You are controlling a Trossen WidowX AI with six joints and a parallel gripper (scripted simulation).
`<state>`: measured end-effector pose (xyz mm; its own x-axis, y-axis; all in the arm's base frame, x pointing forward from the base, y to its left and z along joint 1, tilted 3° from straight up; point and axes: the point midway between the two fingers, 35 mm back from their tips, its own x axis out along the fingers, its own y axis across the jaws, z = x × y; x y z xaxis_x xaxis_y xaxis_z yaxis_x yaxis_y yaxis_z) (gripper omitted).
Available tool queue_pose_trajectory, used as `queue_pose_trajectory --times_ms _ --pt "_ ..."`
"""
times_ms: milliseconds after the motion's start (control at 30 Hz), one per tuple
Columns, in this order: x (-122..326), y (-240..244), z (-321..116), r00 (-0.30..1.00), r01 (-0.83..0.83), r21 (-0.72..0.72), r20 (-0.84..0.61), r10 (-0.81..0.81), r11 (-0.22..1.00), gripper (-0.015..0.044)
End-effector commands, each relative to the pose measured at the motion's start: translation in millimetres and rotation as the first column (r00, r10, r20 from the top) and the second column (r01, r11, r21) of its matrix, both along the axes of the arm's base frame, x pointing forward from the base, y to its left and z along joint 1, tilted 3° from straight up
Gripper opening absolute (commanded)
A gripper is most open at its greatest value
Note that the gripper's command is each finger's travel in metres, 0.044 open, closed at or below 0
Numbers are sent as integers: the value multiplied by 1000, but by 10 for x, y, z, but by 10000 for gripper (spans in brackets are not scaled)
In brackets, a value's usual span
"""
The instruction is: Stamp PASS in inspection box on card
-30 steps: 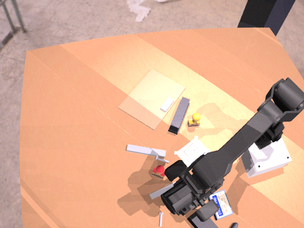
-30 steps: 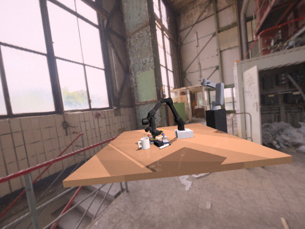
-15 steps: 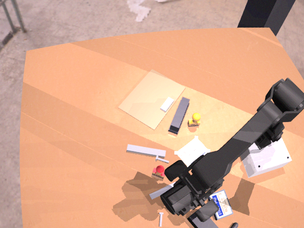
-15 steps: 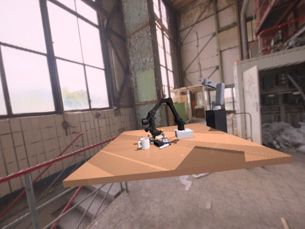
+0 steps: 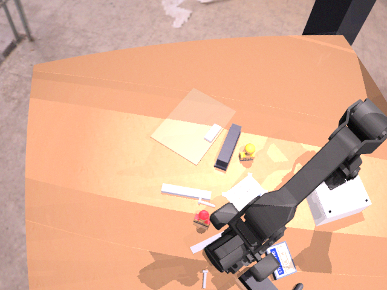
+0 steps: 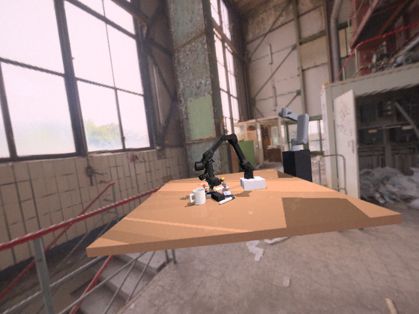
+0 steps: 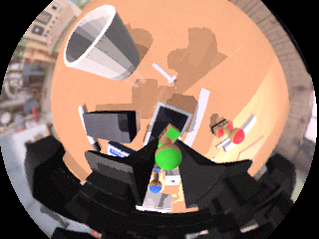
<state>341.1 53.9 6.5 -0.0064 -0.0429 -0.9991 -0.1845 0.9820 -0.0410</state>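
Observation:
My gripper (image 7: 166,141) is shut on the green stamp (image 7: 168,157), seen from above in the wrist view. The stamp's block overlaps the near part of the dark ink pad (image 7: 165,119) with a grey rim; whether it touches the pad I cannot tell. In the top view the arm hides the fingers and the pad. The white card (image 5: 242,191) lies partly under the arm; its box and any print are unclear. A red stamp (image 5: 203,215) (image 7: 238,135), a yellow stamp (image 5: 250,148) and a blue stamp (image 7: 156,188) stand apart. The green stamp's face and wording are hidden.
A white mug (image 6: 199,196) (image 7: 100,47) and a black box (image 7: 106,125) (image 6: 217,196) are near the gripper. A stamp pad lid (image 5: 283,259) lies beside the arm. A dark bar (image 5: 228,146), a white bar (image 5: 184,191) and a pale sheet (image 5: 181,127) lie farther off.

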Motion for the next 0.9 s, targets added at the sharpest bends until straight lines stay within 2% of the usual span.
queue_pose_trajectory --times_ms 0,867 --pt "2 2 32 1000 -1 0 2 1 1000 0" --pt "8 15 447 1000 -1 0 2 1 1000 0"
